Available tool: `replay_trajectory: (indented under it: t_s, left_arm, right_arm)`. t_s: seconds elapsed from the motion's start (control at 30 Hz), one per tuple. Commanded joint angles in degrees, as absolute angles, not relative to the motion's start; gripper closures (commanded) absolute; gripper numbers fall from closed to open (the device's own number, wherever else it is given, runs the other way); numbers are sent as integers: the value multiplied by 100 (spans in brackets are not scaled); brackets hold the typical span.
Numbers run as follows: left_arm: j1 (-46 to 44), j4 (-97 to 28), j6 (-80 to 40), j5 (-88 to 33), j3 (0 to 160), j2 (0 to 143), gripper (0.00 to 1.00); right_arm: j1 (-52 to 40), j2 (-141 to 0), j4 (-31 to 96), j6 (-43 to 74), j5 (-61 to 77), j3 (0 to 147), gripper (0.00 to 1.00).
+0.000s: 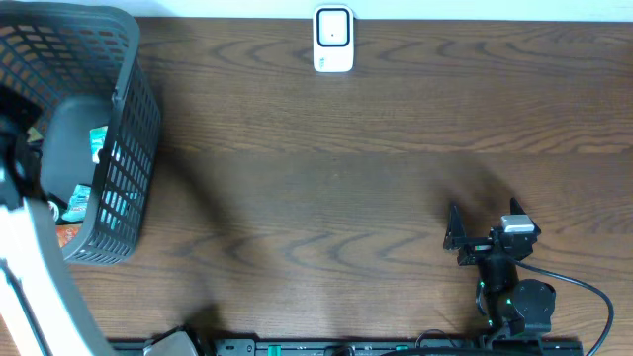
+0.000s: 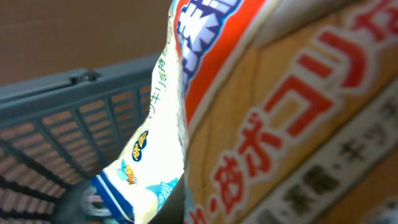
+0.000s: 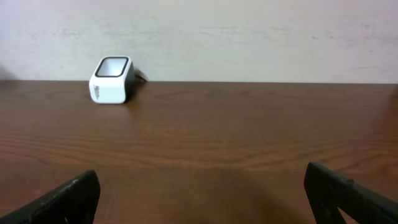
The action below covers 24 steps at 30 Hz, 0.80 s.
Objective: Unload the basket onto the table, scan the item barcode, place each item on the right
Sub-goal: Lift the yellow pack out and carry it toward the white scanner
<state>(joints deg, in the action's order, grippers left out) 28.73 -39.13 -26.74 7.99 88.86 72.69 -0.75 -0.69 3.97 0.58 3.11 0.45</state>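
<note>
The step in hand is the pick: the item had to come out of the basket (image 1: 129, 119) before anything can be scanned. The grey mesh basket stands at the far left corner of the counter (image 1: 346, 178), and the left gripper (image 1: 71, 168) is lifted up out of it. Its fingertips cannot be seen in either view, but it is fully closed, and an orange packet (image 2: 280, 112) with red lettering fills the left wrist view hard against the camera, so it most likely has that packet pinched. The white and blue part just beside it is the same packet's other side. The scanner (image 1: 333, 40), a small white box, sits at the middle of the far edge, well apart from the basket. The right gripper (image 1: 485, 225) hangs near the near edge toward the right, wide open and holding nothing, and looks across bare counter at the scanner. The next move calls for carrying the packet to the scanner with the barcode turned toward the window; the barcode is not visible here.
</note>
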Motion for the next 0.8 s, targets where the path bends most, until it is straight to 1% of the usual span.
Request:
replay_trajectory:
  t_s: [0.0,0.13,0.2,0.27,0.4,0.5,0.77]
  left_arm:
    - [2823,-3568,-4060,-285,9045,6641,92]
    - [2392,-3017,-4062,-2274,9045,6355,92]
    - [1981,-2928,-4062,-2720,9045,6370,93]
    - [1463,-2976,-4060,-2788,9043,6445,93]
    - [261,-2989,-4029,-2783,9028,6770,93]
    - [-556,-3011,-3667,-2652,9028,7155,93]
    - [-2453,-3328,-3765,-582,9028,8702,92]
  right_arm:
    - [38,-38,414,12,296,34,1]
    - [38,-38,414,14,296,34,1]
    - [38,-38,414,14,296,34,1]
    - [38,-38,412,12,296,34,1]
    - [38,-38,412,14,296,34,1]
    - [38,-38,414,14,296,34,1]
    - [38,-38,412,14,296,34,1]
